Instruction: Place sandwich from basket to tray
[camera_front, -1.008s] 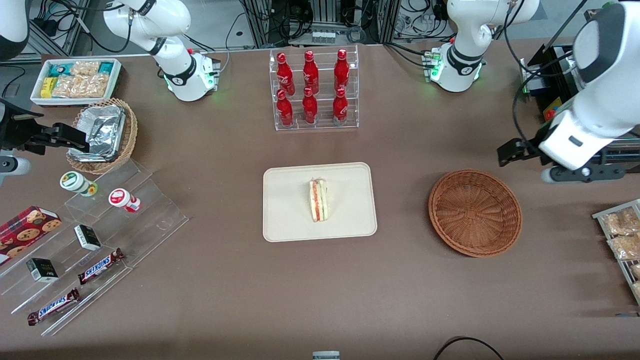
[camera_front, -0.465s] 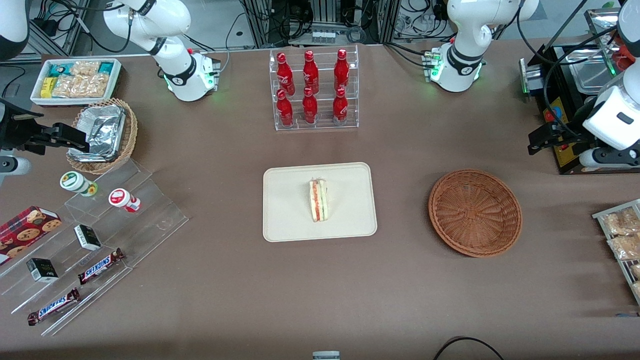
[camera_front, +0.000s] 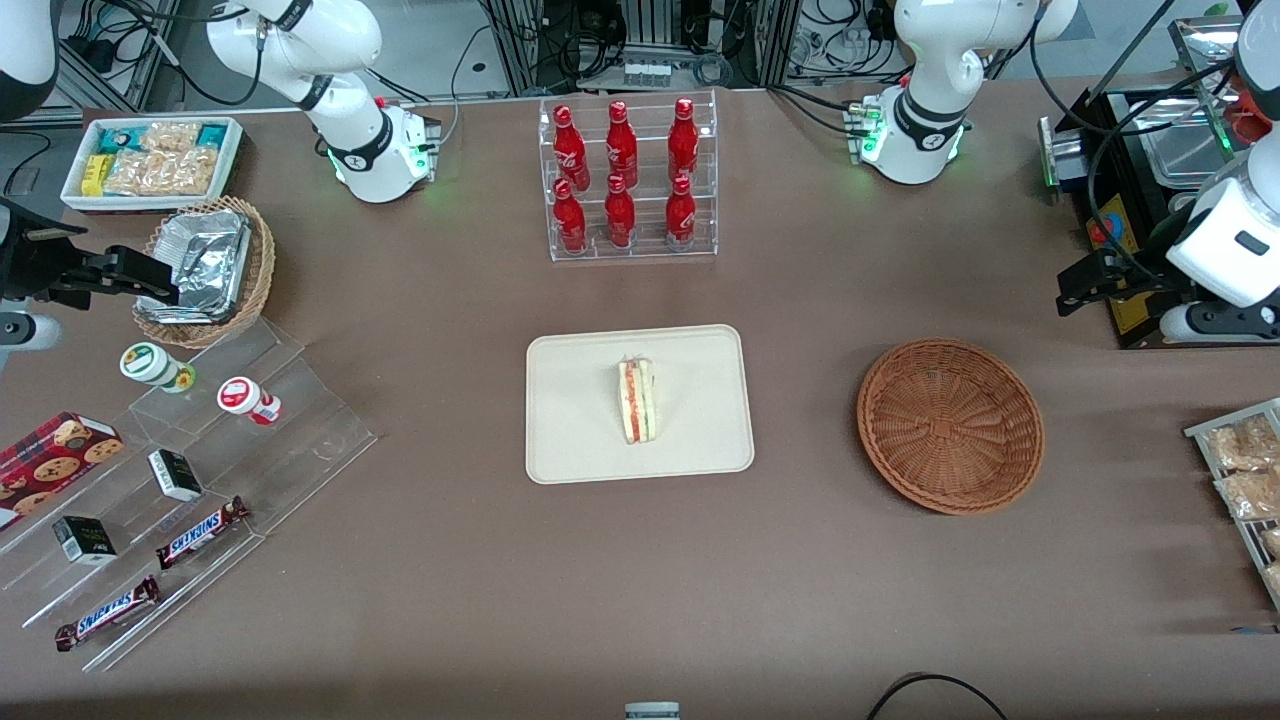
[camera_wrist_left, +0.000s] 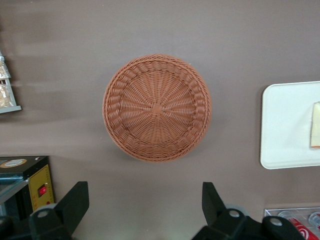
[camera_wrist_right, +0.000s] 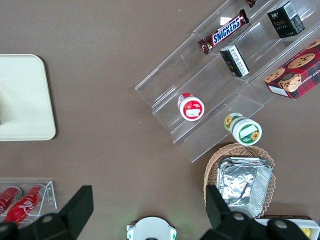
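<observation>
The sandwich (camera_front: 637, 402), a pale wedge with red and green filling stripes, lies in the middle of the cream tray (camera_front: 580, 400), and nothing touches it. Beside the tray, toward the working arm's end, sits the reddish-brown wicker basket (camera_front: 950, 425), which has nothing in it. My gripper (camera_front: 1075, 290) hangs above the table, farther from the front camera than the basket and nearer the working arm's end. In the left wrist view the gripper (camera_wrist_left: 145, 195) is open and holds nothing. That view also takes in the basket (camera_wrist_left: 157, 107), the tray (camera_wrist_left: 285, 125) and an edge of the sandwich (camera_wrist_left: 315, 131).
A clear rack of red bottles (camera_front: 627, 180) stands farther from the front camera than the tray. Toward the parked arm's end are acrylic steps with snacks (camera_front: 200, 470), a tan basket of foil trays (camera_front: 205, 265) and a white bin (camera_front: 150, 160). A black box (camera_front: 1130, 200) stands near my gripper.
My arm has risen a little and shifted slightly at the working arm's end of the table. Over the last half second it barely shifted. Sandwich, tray and basket have not moved.
</observation>
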